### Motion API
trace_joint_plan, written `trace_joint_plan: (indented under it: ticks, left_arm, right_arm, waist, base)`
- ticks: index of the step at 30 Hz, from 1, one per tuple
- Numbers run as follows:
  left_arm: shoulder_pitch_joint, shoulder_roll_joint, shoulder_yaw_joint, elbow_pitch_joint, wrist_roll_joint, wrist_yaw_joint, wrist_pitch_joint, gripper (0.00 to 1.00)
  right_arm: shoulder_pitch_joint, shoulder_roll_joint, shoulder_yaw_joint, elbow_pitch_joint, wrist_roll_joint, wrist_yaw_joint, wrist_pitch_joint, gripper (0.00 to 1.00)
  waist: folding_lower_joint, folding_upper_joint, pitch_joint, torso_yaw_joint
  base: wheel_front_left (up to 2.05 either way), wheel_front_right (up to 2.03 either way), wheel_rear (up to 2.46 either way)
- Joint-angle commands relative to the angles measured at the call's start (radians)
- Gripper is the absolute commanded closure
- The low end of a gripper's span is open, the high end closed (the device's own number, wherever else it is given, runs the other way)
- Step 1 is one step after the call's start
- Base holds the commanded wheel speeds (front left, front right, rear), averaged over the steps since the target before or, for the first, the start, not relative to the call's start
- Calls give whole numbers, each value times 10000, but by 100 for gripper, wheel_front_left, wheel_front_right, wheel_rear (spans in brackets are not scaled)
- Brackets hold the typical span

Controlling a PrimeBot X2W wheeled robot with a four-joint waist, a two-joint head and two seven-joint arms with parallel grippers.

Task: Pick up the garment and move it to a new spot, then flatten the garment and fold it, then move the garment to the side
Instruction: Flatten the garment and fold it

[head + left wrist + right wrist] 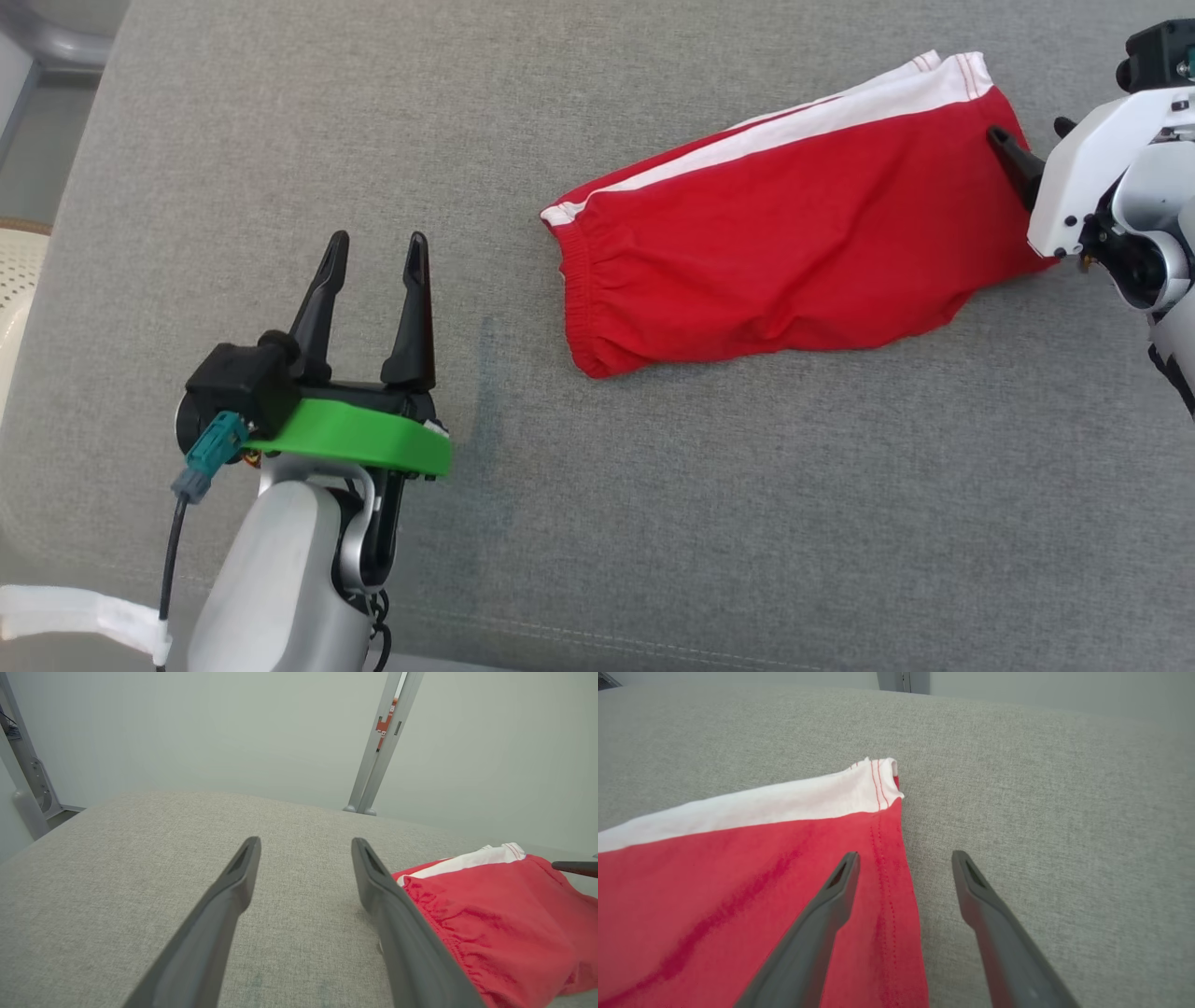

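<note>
1. Shorts [794, 243]: folded, right of centre on worktop [280, 140].
2. Left hand [378, 238]: wide, empty, apart from waistband [583, 280].
3. Right hand [904, 855]: wide, empty, astride hem [896, 868].
4. Handling: pinch both ends, shift level, keep fold.

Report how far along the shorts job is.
Done, apparently: the red shorts lie flat on the grey surface, seemingly folded in half. In hand: nothing; the left gripper is open, apart from them, and the right gripper is open over the hem. Left: probably moving them to the side.
</note>
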Motion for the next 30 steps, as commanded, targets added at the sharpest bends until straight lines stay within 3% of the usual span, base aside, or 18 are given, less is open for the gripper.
trace_joint_plan:
  ticks: [1, 7, 14, 15, 16, 17, 30]
  left_arm:
    - [325, -113, 261, -206, 334, -178, 6, 0]
    - [1037, -398, 1068, -682, 1088, -691, 5, 0]
    - [1608, -482, 1525, -882, 1269, -907, 5, 0]
    - [1646, -483, 1565, -913, 1221, -927, 5, 0]
    - [1684, -486, 1576, -903, 1151, -922, 5, 0]
    - [1704, -487, 1594, -912, 1107, -933, 5, 0]
    - [1180, -483, 1528, -623, 1194, -1019, 5, 0]
  right_arm:
    - [106, 78, -37, 158, -197, 0, -19, 0]
    - [162, 402, -182, 811, -610, 0, 142, 0]
    - [394, 890, -164, 1487, -906, 5, 613, 0]
    - [467, 1005, -97, 1469, -899, 19, 734, 30]
    - [526, 1077, -41, 1411, -882, 31, 801, 76]
    - [588, 1123, -4, 1331, -841, 37, 838, 100]
    - [588, 284, -414, 873, -1415, -12, 109, 100]
  waist:
    - [0, 0, 135, 191]
    - [0, 0, 236, 369]
    - [0, 0, 280, 421]
    - [0, 0, 282, 409]
    - [0, 0, 283, 393]
    - [0, 0, 281, 370]
    - [0, 0, -252, -514]
  base:
    - [0, 0, 0]
    - [0, 0, 0]
    - [0, 0, 0]
    - [0, 0, 0]
    - [0, 0, 0]
    - [0, 0, 0]
    - [0, 0, 0]
